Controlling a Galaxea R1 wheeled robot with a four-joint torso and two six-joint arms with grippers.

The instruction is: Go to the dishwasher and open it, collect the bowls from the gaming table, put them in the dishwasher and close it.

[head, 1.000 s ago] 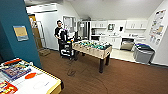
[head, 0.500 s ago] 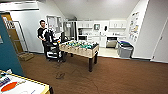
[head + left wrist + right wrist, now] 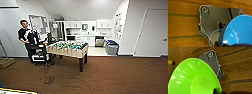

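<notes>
A small bright blue round plastic bowl [image 3: 238, 31] sits large and close at the left wrist camera, its glossy inside turned toward the lens, above brown wood-plank flooring [image 3: 181, 26]; whether the left gripper's fingers are spread or pressed together cannot be told, though the bowl rides at the wrist, off the floor. At the right wrist, a larger light green round plastic bowl [image 3: 193, 78] shows in the same way, hollow toward the camera, with the same plank floor beneath; the right gripper's grip on it likewise cannot be made out. From the head camera, a yellow-edged corner of a white-topped table [image 3: 15, 91] pokes in at the nearest edge, by the left corner. Beyond a stretch of open brown floor stands a table-football table with pale wooden sides, dark legs and a green field [image 3: 68, 48]. Just beside its far left end, a person in a black shirt [image 3: 26, 37] stands at a dark wheeled cart [image 3: 40, 53]. Farther off, past the floor's edge, a grey bin [image 3: 111, 47] sits against the right wall near a white kitchenette, where the stainless-steel-fronted dishwasher [image 3: 99, 41] is set under the counter among white cabinets [image 3: 85, 40], its door closed.
</notes>
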